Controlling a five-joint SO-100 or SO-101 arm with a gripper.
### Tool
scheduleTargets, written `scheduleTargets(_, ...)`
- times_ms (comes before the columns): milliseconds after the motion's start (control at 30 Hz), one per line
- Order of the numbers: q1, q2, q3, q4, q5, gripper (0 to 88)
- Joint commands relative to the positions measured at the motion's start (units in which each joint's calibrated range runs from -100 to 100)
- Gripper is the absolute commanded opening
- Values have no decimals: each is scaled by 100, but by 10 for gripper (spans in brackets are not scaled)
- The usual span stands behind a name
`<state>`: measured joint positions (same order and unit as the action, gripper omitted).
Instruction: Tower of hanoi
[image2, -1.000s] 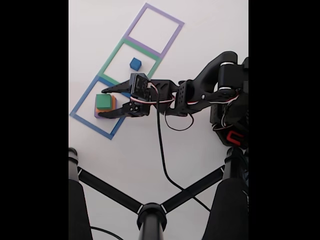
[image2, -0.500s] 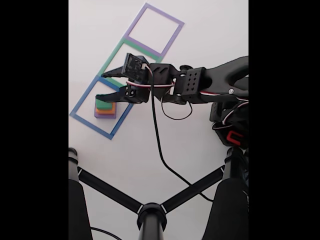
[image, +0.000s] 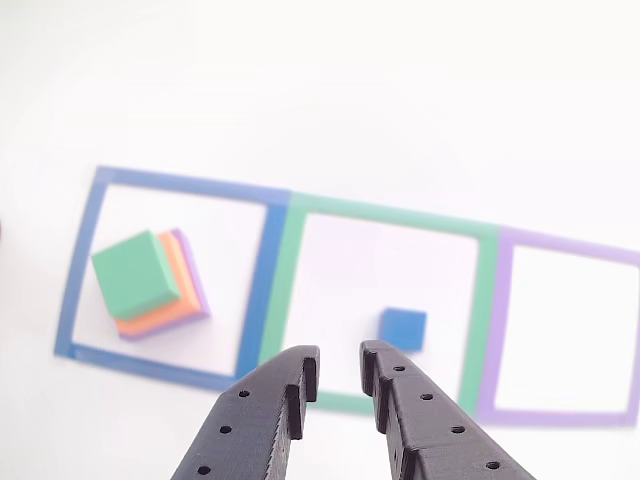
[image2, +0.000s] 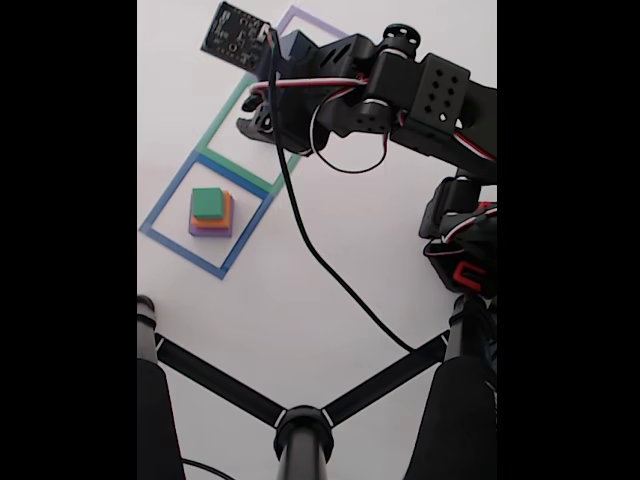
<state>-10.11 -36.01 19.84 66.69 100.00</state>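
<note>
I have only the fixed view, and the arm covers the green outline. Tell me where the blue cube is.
Observer: In the other view the blue cube lies flat inside the green outline, clear of the tape, towards the side that borders the purple outline.
Operator: Report the gripper; I can't see its fingers from here.
Observer: The gripper is open a little with nothing between its fingers, and it is raised above the table, off the cube.
Operator: Give me its line to the cube.
Observer: In that view the cube sits just beyond the right-hand fingertip, slightly right of the gap.
</note>
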Motion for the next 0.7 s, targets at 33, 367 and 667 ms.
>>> scheduleTargets(33,634,-318,-1716,1971,0,0)
scheduleTargets(367,1640,-478,-2834,3177,0,0)
scheduleTargets(667,1808,-1207,-871,2278,0,137)
